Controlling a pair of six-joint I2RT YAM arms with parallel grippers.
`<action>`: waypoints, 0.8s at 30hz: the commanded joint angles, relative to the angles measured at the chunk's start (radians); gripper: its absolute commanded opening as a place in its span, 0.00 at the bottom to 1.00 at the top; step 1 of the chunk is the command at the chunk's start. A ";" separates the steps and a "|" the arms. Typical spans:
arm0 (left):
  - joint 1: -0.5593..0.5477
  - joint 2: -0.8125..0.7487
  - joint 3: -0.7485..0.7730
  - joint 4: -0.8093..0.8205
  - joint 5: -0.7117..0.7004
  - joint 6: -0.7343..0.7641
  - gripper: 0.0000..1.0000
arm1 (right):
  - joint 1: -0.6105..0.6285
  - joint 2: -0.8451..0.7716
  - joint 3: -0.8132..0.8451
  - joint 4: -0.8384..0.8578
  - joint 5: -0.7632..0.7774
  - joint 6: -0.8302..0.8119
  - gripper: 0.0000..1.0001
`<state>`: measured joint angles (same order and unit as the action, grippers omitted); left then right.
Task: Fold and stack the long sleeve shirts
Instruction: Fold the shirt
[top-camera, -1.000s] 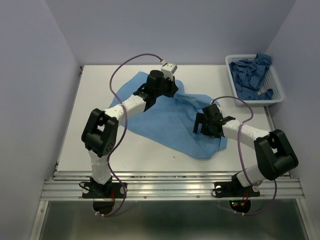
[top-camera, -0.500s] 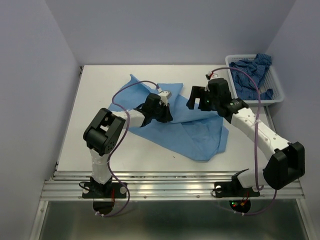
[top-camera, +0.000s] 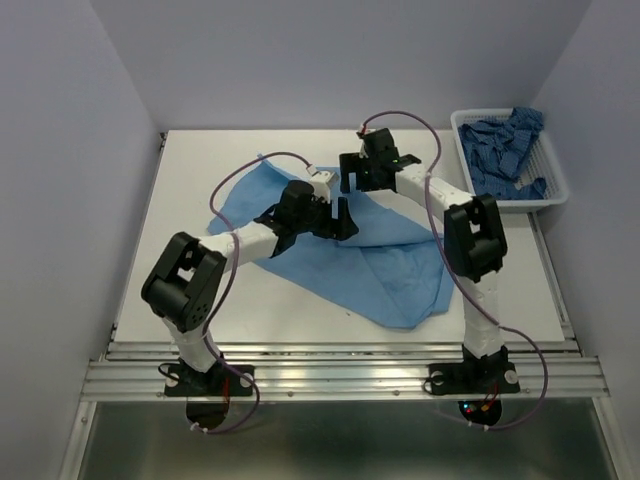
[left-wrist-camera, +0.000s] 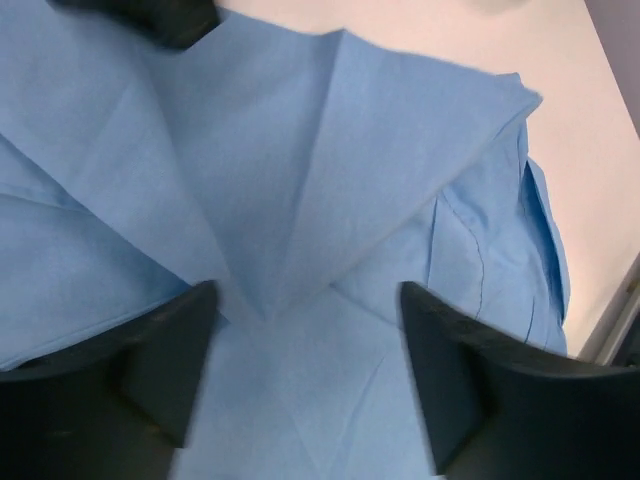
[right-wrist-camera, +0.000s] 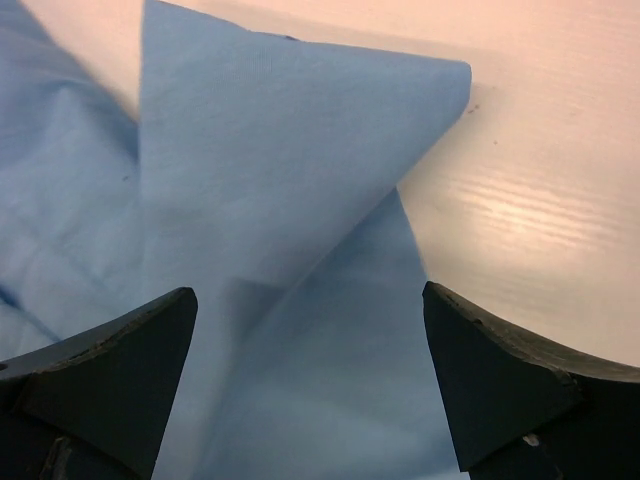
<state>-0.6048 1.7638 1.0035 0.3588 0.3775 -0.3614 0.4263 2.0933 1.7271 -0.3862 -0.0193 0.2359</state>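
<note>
**Both Grippers Empty Over the Light Shirt**

Spread over the table (top-camera: 190, 200) from 10 o'clock to 5 o'clock: the light-blue shirt (top-camera: 380, 270), partly folded, far edge doubled over. With the left gripper (left-wrist-camera: 305, 300), at centre: jaws apart, nothing pinched, low over a raised crease, still opening after just letting go of the cloth. With the right gripper (right-wrist-camera: 307, 300), at 12 o'clock: spread wide, empty, straddling the folded corner, likely to take it for another fold. At 2 o'clock, in the white basket (top-camera: 553, 160): the darker patterned shirt (top-camera: 505, 145), crumpled, not yet folded.
</note>
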 joint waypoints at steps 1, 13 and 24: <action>-0.001 -0.138 0.008 -0.036 -0.072 0.030 0.93 | -0.001 0.121 0.193 -0.034 0.050 -0.066 1.00; 0.190 -0.340 -0.109 -0.219 -0.368 0.016 0.99 | -0.001 0.315 0.368 0.027 0.044 -0.015 0.21; 0.358 -0.014 0.063 -0.277 -0.333 -0.039 0.99 | -0.001 0.024 0.263 0.119 0.082 -0.073 0.05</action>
<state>-0.2489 1.6646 0.9760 0.1310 0.0086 -0.3779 0.4263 2.3177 1.9919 -0.3645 0.0238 0.2031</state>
